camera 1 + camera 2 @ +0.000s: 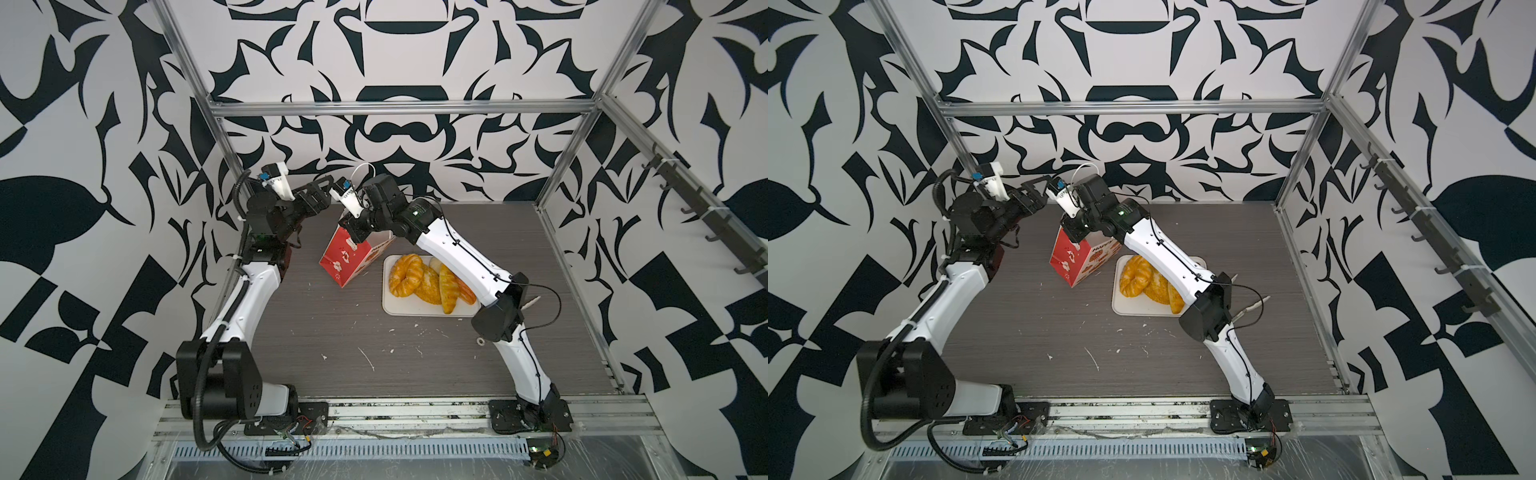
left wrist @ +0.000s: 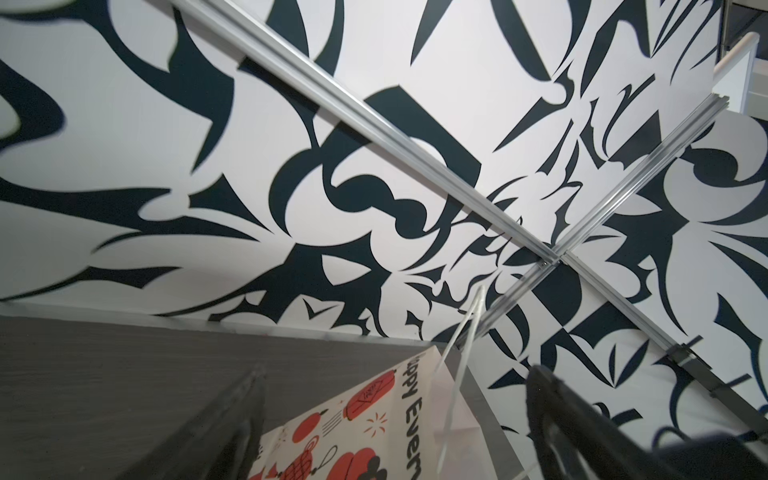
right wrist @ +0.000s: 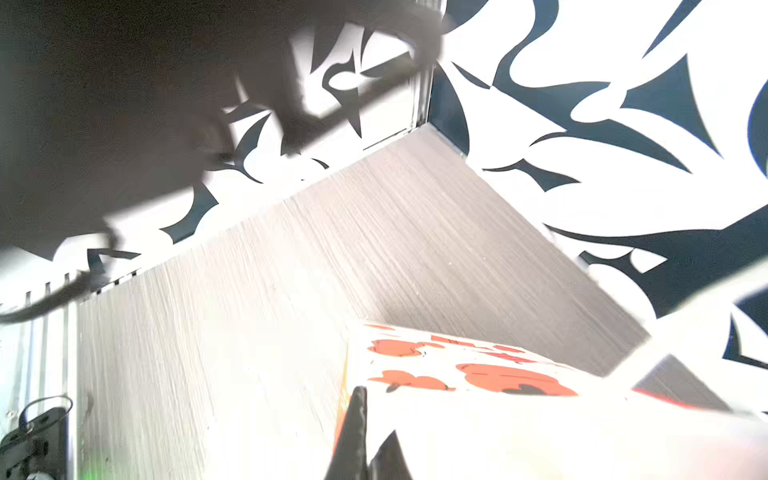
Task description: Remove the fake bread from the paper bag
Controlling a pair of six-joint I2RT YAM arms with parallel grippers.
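Bread lies on tray, to the right of right gripper under its forearm, clear of bag. Right gripper pinches bag rim, bag tilted below it; left gripper gapes just beside.

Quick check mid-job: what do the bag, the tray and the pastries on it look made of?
The paper bag: thin printed paper, matte, with sharp fold creases and white cord handles. The tray: white, smooth, rounded corners; probably plastic, but the look leaves that open. The fake bread: slightly shiny golden-orange surfaces, likely moulded plastic or foam; cannot tell which.
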